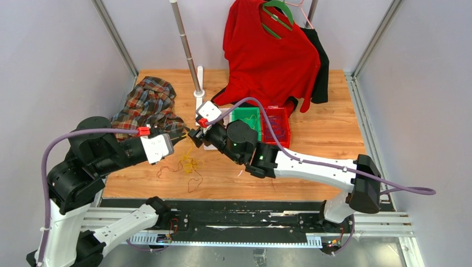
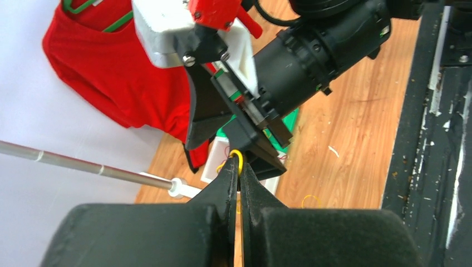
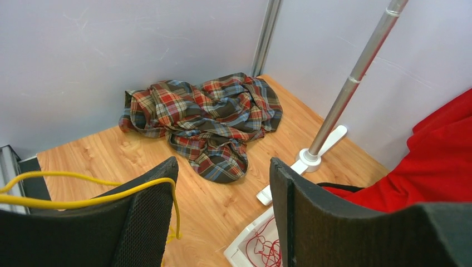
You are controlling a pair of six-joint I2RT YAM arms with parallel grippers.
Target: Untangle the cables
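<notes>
Just arm-side of the pole (image 1: 187,50), we catch the left gripper (image 2: 238,167) clamped tight on a loop of yellow cable (image 2: 236,153), its tips almost touching the right gripper (image 3: 222,167). The right one gapes wide and grips nothing. A yellow strand only drapes over the edge of one finger (image 3: 150,211).

By our reading the job is partly done. One strand is lifted, but the tangle (image 1: 189,164) of yellow and dark cable lies bunched on the table (image 1: 334,139), nearer the arms than the pole, while other cables already lie apart in the trays.

The tangle is a loose clump with no clear long axis. The raised strand does have one. In the right wrist view it runs nearly level up to the finger, then bends over it and hangs down toward the table.
</notes>
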